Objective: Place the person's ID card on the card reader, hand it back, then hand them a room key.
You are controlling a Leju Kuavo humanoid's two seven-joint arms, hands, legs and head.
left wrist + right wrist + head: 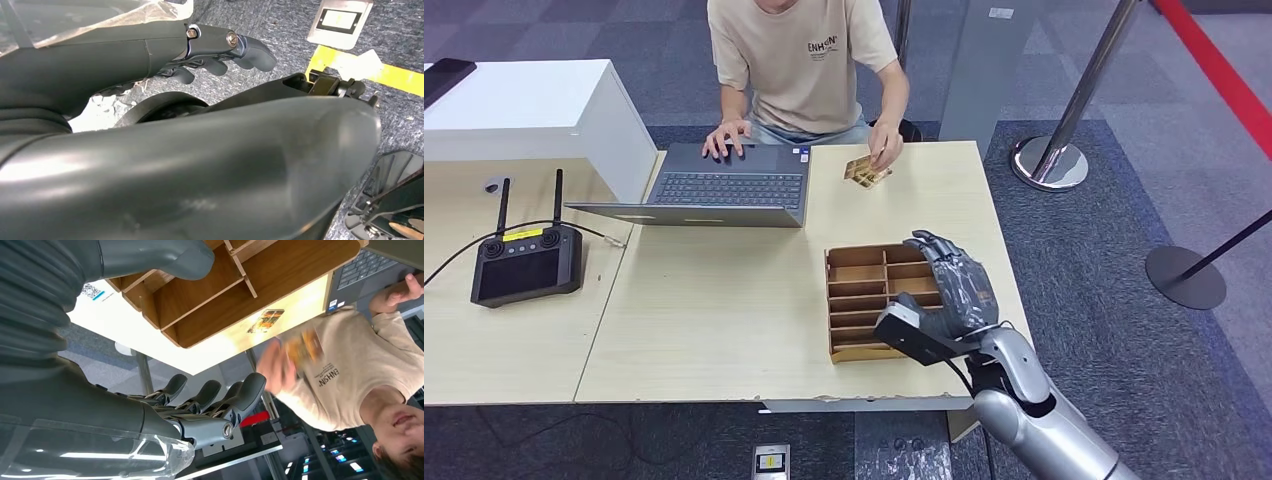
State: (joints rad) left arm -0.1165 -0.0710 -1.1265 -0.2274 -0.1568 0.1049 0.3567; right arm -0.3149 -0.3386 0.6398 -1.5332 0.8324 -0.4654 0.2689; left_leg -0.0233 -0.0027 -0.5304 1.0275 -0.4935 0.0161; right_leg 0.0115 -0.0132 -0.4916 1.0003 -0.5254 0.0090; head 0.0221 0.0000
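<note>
Head view: I see my right robot hand (952, 282) hovering over the right side of the wooden compartment tray (862, 302) near the tabletop's (724, 300) near-right edge, fingers apart and holding nothing. At the far edge the person's hand (886, 152) holds a gold-patterned card (865, 170) just above the tabletop, right of the open laptop (714, 188). A black controller with two antennas (524, 258) lies far left. In the left wrist view my left robot hand (220, 52) hangs over grey carpet, fingers extended, holding nothing.
</note>
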